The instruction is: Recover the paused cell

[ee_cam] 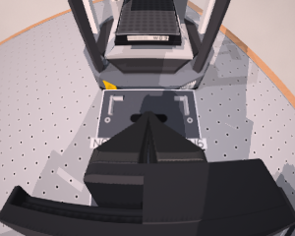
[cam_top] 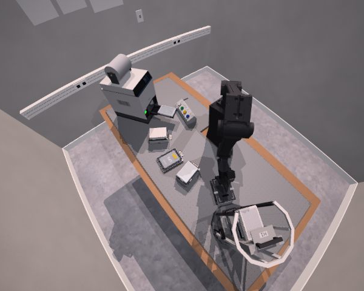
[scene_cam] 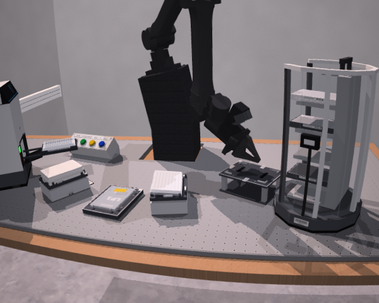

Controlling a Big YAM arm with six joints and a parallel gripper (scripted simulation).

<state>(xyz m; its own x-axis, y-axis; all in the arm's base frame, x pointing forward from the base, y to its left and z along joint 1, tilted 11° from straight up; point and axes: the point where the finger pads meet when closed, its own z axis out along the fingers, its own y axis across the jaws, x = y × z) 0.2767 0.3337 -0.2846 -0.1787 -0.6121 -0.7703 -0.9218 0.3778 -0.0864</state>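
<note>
At frame centre the gripper (ee_cam: 147, 133), pressed together and holding nothing, hangs over the recovery nest (ee_cam: 149, 120); approach square (dark plate (ee_cam: 147, 22) above), pushing nothing.

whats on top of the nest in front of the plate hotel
No plate lies on the recovery nest; its dark top with corner locators is bare. The shut fingers hang just above it, holding nothing. In the wrist view the gripper covers the nest's near part.

black arm (scene_cam: 196, 65), orange-edged grey dotted table (scene_cam: 215, 228), yellow-tagged lid (scene_cam: 113, 199).
</note>
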